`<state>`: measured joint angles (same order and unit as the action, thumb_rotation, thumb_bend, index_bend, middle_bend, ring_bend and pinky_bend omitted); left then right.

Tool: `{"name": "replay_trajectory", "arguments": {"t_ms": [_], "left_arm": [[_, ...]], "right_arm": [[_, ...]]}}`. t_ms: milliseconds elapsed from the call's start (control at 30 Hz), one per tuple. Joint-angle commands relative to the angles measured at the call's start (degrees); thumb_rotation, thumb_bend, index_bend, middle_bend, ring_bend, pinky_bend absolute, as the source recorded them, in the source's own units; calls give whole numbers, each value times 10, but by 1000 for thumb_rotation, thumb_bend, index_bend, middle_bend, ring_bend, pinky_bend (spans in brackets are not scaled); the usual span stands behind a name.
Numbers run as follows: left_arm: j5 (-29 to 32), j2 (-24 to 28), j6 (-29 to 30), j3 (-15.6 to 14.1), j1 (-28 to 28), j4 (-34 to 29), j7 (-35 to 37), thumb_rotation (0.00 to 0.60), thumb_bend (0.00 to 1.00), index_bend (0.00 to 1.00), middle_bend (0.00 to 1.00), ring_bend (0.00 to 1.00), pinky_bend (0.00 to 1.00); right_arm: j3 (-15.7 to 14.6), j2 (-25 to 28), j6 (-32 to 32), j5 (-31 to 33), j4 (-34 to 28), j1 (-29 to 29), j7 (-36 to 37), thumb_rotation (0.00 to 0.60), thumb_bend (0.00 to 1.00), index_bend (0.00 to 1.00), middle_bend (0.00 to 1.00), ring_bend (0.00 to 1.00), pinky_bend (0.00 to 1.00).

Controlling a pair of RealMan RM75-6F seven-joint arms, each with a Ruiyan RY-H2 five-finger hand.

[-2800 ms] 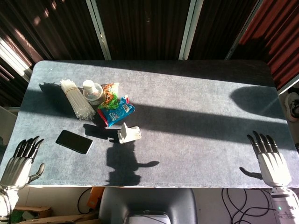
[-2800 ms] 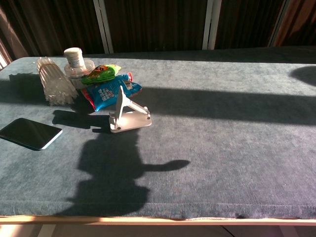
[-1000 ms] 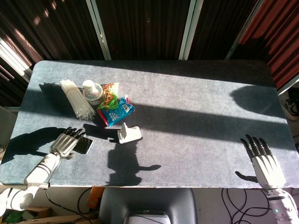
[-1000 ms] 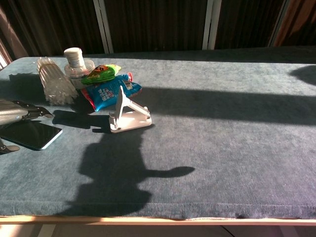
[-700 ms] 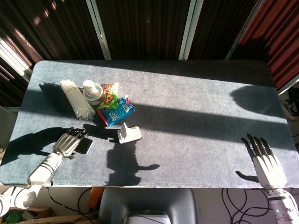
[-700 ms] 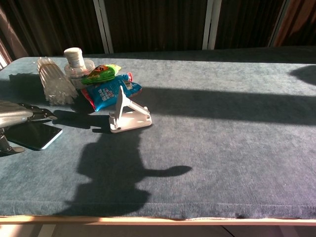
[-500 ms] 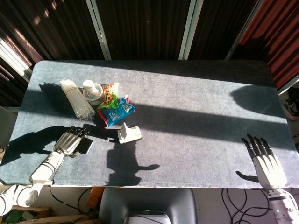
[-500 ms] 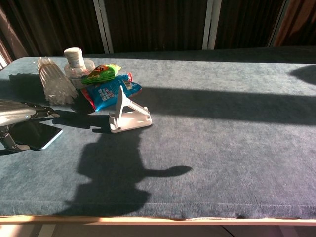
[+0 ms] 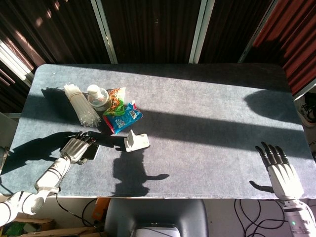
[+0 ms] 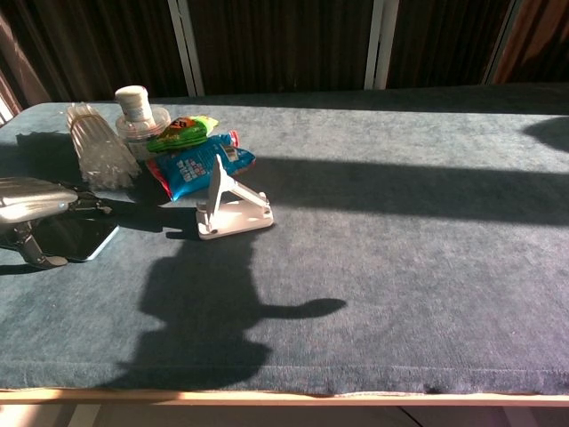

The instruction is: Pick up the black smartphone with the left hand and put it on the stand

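Note:
The black smartphone [image 9: 93, 152] [image 10: 78, 238] lies flat on the grey table [image 9: 207, 123] near its left front corner. My left hand [image 9: 76, 147] [image 10: 34, 203] is down on it. The fingers stretch across the phone's top, and the thumb [image 10: 37, 252] points down at its near edge. Most of the phone is hidden under the hand. The white stand [image 9: 136, 141] [image 10: 229, 209] sits a short way to the right of the phone, with nothing on it. My right hand [image 9: 281, 171] hovers with fingers spread at the table's front right edge, only in the head view.
Behind the phone stand a bundle of clear straws [image 9: 81, 104] [image 10: 93, 156] and a plastic bottle [image 9: 98, 96] [image 10: 136, 108]. A blue snack packet [image 9: 123, 117] [image 10: 194, 169] and a green one [image 10: 182, 132] lie next to them, just behind the stand.
My left hand came in from the front left corner and slid further right over the phone. The phone has shifted slightly right. The right hand has barely moved.

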<state>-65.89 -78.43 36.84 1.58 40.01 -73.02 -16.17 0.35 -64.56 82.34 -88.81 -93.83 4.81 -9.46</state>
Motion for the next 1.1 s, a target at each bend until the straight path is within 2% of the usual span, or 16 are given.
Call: {"name": "replay_trajectory", "arguments": {"t_ms": [33,133,233,367,400,467,567,700,800,933,1100], "left_arm": [[24,-1,-16,-4,7,7,-10,600,288,267,344,41,0],[42,-3,-26,-5,12,11,-13,600,288,327,415,78,0],[48,-4,-31,-6,14,14,-8,600,289,437,563,165,0],[48,-4,-37,-7,14,17,9,600,295,625,811,341,0],[46,-5,-34,-6,12,18,15,600,312,682,893,419,10],[43,-10,-19,-2,4,21,32,600,353,751,978,546,71],[28,-19,21,9,-14,25,67,600,405,817,1000,678,180],[-13,-27,84,23,-43,29,139,600,443,858,1000,747,238],[-43,-24,114,29,-61,28,210,600,447,865,1000,759,246],[-73,-11,111,31,-70,20,314,600,447,868,1000,760,238],[-101,-14,120,32,-73,32,378,600,448,869,1000,760,233]], "right_arm": [[0,0,0,0,0,0,0,600,246,0,0,0,0],[0,0,1,-1,0,-1,1,600,245,0,0,0,0],[-1,0,1,-1,0,-1,0,600,245,0,0,0,0],[-1,0,0,-1,0,-1,-1,600,245,0,0,0,0],[-1,0,0,-1,0,0,-1,600,245,0,0,0,0],[-1,0,-1,-2,0,0,-2,600,245,0,0,0,0],[-2,0,0,-3,0,-1,-1,600,245,0,0,0,0],[-2,1,2,-4,0,-2,3,600,246,0,0,0,0],[-2,1,2,-4,0,-2,2,600,246,0,0,0,0],[-3,0,0,-5,-1,-1,-2,600,246,0,0,0,0],[-5,0,-2,-7,-2,-1,-2,600,245,0,0,0,0]]}}
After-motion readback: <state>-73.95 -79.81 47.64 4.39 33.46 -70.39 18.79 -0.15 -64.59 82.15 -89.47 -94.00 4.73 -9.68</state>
